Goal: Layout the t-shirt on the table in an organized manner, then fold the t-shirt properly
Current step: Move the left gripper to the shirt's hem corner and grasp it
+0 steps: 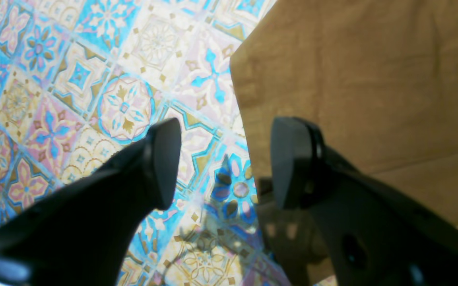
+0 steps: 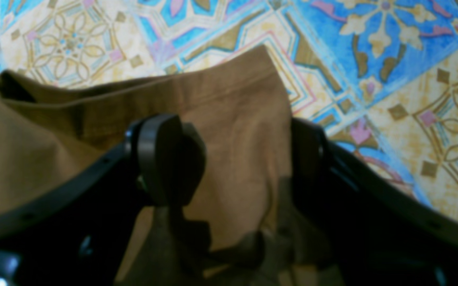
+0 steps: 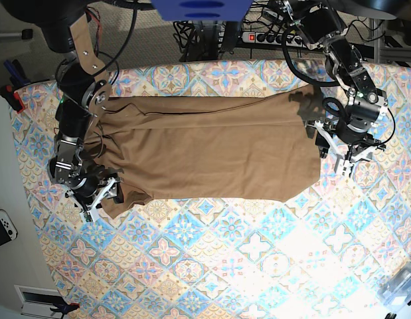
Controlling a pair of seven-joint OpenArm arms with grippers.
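Left gripper (image 1: 225, 163): jaws apart, empty, at t-shirt (image 3: 205, 149) edge. Right gripper (image 2: 245, 159): jaws apart, straddling sleeve. T-shirt lies spread on table (image 3: 258, 266); layout approx. done, 0 folds made.

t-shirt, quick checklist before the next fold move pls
1. Left gripper open: ok.
2. Left gripper straddling the t-shirt edge: not ok, one finger over cloth, the gap over the table.
3. Right gripper open over the sleeve hem: ok.
4. Right grip closed: not ok.
5. Shirt spread flat: not ok, bunched near the right gripper in the base view.
6. Collar and tag position: cannot tell.
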